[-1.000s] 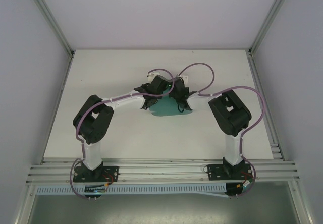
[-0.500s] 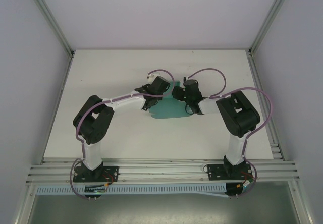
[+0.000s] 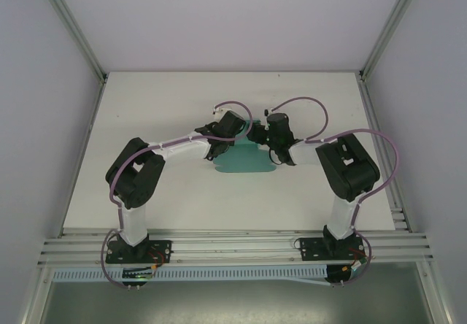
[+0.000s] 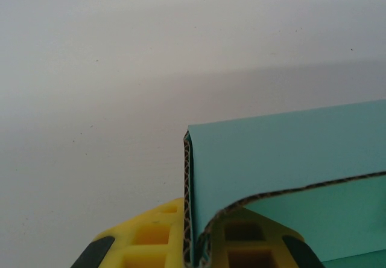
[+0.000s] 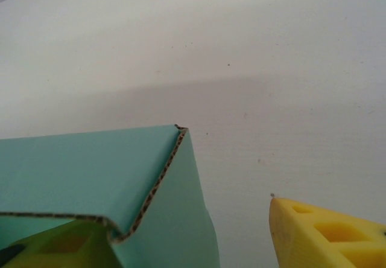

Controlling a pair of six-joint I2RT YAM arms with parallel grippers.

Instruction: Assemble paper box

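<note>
Assembly midway: from above, the teal-green corrugated card box (image 3: 244, 163) lies part-folded in the middle of the white bench (image 3: 146, 112). Left wrist: left pincer (image 4: 202, 244) is clamped on a raised wall. Right wrist: right pincer (image 5: 175, 238) gapes, gripping nothing. The next move probably calls for a fresh grip on the adjoining flap.
</note>
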